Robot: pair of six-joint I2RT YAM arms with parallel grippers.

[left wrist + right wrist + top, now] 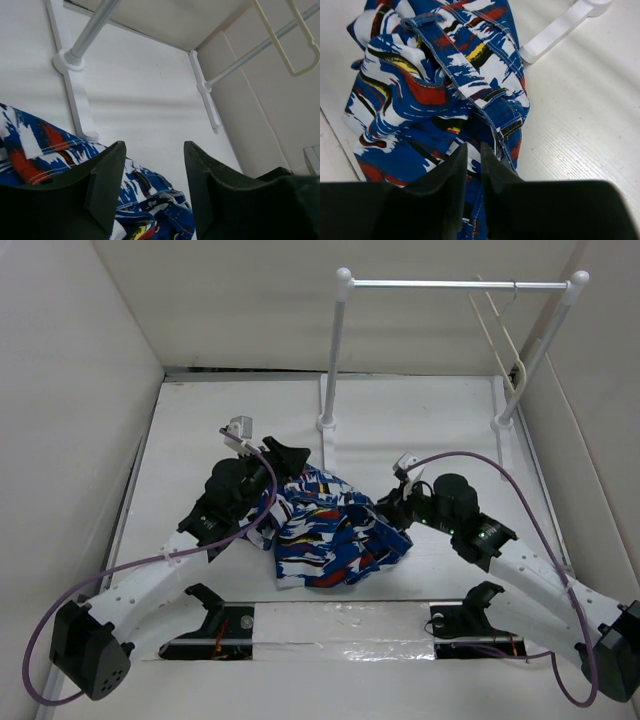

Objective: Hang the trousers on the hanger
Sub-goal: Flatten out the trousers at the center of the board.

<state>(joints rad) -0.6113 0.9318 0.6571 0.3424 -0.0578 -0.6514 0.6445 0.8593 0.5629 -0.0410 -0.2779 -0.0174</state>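
The trousers (330,535) lie in a crumpled heap in the middle of the table (200,420), near the front edge, with the waistband and belt loops bunched on top. At the far side stands a white rail (450,284) on two posts. The hanger (497,325) dangles from the right end of its bar, well apart from the cloth.

The left gripper (154,145) sits at the far left edge of the heap. Its jaws are spread wide with nothing between them, and bare table, the rail with the hanger and a large patch of the print show past the fingers (107,185).

The right gripper (473,146) is at the right edge of the heap, pointing left and nearly level over the folds just beside the waistband. Its jaws are drawn almost together, leaving only a thin slit through which blue cloth shows. I cannot tell from here whether a fold is actually pinched between them.
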